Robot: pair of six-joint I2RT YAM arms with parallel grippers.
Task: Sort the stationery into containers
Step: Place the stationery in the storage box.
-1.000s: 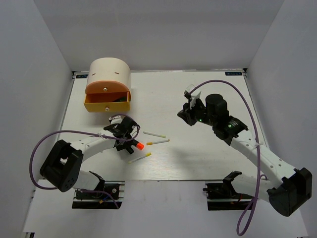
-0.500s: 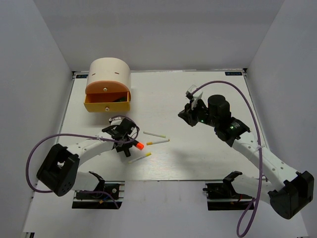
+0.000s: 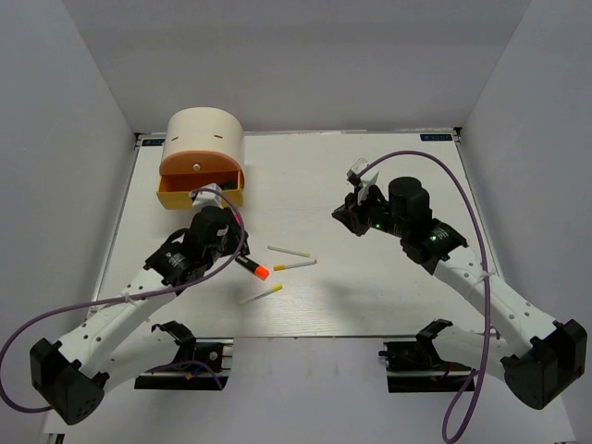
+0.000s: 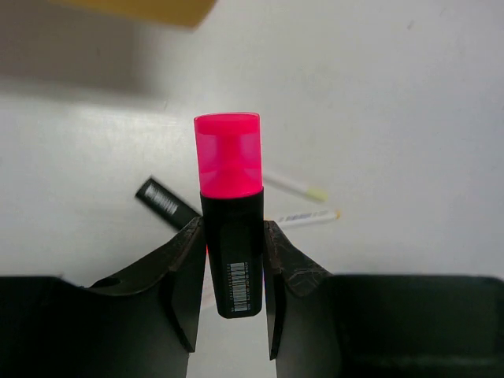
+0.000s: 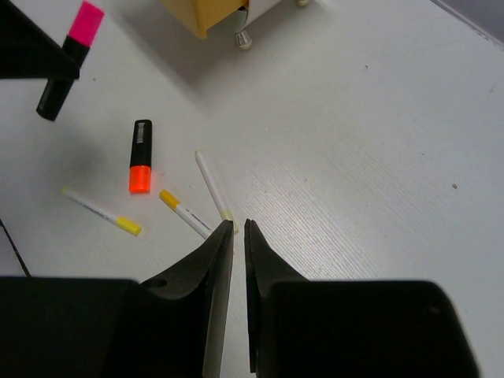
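the left gripper [image 4: 234, 230] clamps the pink highlighter [image 4: 228, 157] aloft just short of the open yellow drawer [image 3: 199, 191], so centre it over the drawer, then lower before releasing; the right gripper [image 5: 239, 227] hangs all but closed, empty.

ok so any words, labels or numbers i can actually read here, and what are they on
Nothing reads clearly.
On the pink highlighter: a barcode with tiny digits, too small to read.
On the orange highlighter: white print, blurred.
On the table, far edge: a blue sticker, too small to read.
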